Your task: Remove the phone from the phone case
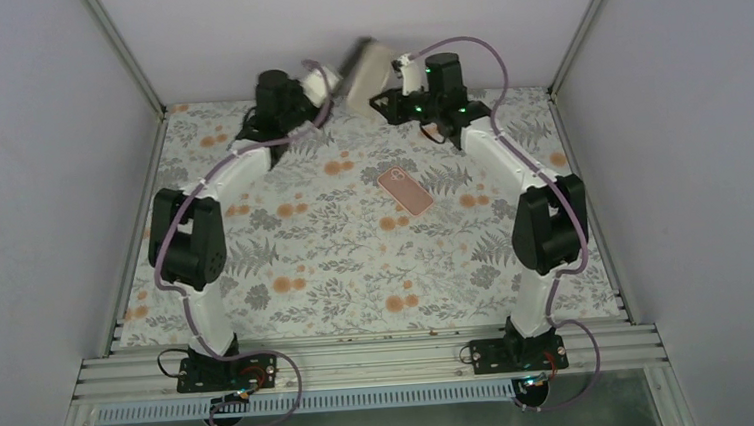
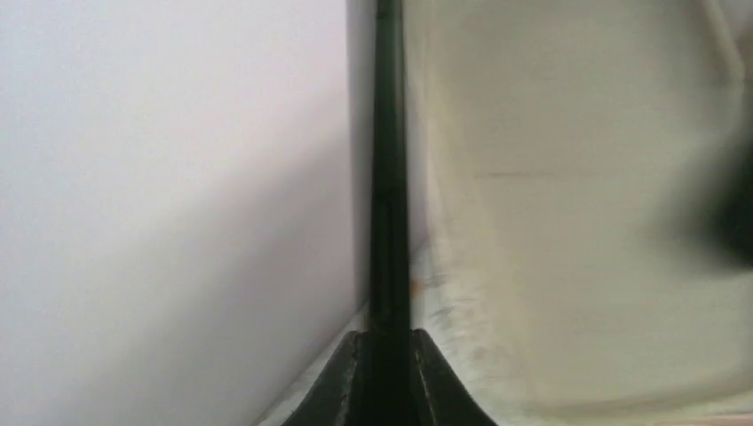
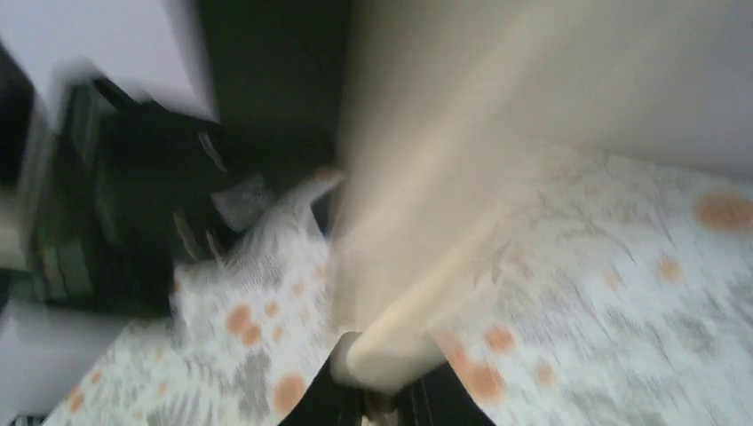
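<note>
A beige phone case (image 1: 368,71) is held in the air at the far back of the table, between both grippers. My left gripper (image 1: 329,84) is shut on the thin dark phone (image 2: 388,177); the fingers (image 2: 342,382) close round it, and the beige face (image 2: 568,222) fills the right of the left wrist view. My right gripper (image 1: 386,98) is shut on the case's lower corner (image 3: 400,351), and the case (image 3: 417,195) rises blurred from my gripper (image 3: 387,395). A pink phone-shaped slab (image 1: 407,191) lies flat on the table, apart from both grippers.
The floral tablecloth (image 1: 337,266) covers the table. White walls close in the back and both sides (image 1: 240,32). The left arm's dark body (image 3: 133,204) sits close to the case in the right wrist view.
</note>
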You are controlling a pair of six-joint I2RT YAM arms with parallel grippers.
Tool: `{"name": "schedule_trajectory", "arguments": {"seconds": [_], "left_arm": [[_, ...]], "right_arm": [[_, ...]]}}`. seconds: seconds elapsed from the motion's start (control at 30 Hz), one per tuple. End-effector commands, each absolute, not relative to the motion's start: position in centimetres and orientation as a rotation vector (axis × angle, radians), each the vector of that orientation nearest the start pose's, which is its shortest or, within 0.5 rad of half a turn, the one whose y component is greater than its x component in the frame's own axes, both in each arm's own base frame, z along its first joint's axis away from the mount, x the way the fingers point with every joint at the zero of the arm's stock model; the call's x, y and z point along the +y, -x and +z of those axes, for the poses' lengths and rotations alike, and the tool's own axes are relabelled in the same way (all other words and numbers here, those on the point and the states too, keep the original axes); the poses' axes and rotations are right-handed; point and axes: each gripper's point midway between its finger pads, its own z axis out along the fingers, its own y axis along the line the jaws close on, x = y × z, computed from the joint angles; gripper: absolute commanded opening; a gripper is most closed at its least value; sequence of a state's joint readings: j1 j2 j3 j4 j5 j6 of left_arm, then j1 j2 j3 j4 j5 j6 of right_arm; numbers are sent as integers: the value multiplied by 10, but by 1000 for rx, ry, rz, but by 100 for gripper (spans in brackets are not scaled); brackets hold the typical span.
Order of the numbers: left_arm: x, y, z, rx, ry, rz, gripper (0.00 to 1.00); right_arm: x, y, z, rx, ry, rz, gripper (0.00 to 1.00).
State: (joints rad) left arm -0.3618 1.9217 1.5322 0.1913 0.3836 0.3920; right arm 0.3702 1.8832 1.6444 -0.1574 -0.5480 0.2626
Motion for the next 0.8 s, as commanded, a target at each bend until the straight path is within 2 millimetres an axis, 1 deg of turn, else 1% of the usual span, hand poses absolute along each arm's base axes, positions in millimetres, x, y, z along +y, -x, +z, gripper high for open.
{"name": "schedule_trajectory", "arguments": {"seconds": [0.0, 0.1, 0.17, 0.27, 0.37, 0.43, 0.5, 0.53, 0.67, 0.77], "left_arm": [[-76, -577, 377, 1451, -398, 89, 2], [-72, -570, 381, 1448, -428, 113, 2], [-66, -567, 383, 1449, -438, 106, 2], [-70, -559, 385, 1457, -480, 82, 2], [-70, -553, 382, 1476, -506, 121, 2], [-62, -552, 376, 1516, -497, 193, 2], [-50, -548, 366, 1571, -501, 288, 2], [-43, -540, 369, 1569, -496, 346, 2], [-13, -516, 353, 1643, -505, 601, 2], [3, -489, 342, 1677, -536, 749, 2]], "right_arm": [[246, -455, 223, 2244, 533, 1007, 3], [233, -461, 216, 2264, 536, 941, 3], [225, -461, 211, 2277, 527, 962, 3], [225, -456, 205, 2286, 536, 982, 3], [224, -457, 200, 2302, 544, 1003, 3], [224, -456, 194, 2322, 550, 1045, 3], [222, -456, 189, 2335, 556, 1064, 3], [220, -456, 188, 2344, 557, 1069, 3], [208, -454, 177, 2382, 541, 1125, 3], [189, -455, 165, 2424, 530, 1146, 3]]}}
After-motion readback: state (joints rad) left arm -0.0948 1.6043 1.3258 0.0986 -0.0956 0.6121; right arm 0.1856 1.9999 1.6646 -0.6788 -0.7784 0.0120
